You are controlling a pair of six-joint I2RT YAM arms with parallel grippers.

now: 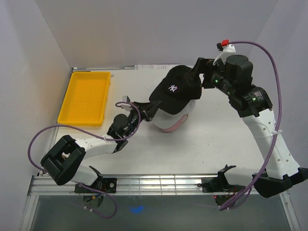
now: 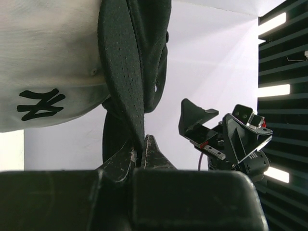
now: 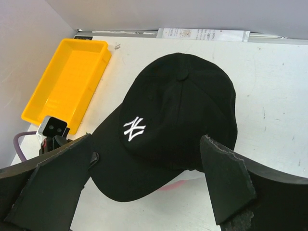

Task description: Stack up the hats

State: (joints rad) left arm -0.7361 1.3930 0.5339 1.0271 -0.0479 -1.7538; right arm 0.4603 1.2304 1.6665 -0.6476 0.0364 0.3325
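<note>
Black cap (image 1: 175, 89): judged light, soft in the crown and stiffer at the brim, atop white cap (image 2: 48, 57) on the worktop (image 1: 216, 144) right of the yellow tray (image 1: 86, 96); left fingers (image 2: 154, 156) clenched on its brim edge, likely the firmest hold; right fingers (image 3: 226, 178) spread wide above.

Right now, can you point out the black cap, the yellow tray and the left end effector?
black cap (image 3: 187, 110): right wrist view, on the crown.
yellow tray (image 1: 85, 98): top view, on its bare floor.
left end effector (image 2: 140, 151): left wrist view, between the fingertips pinching the black cap's brim.
</note>
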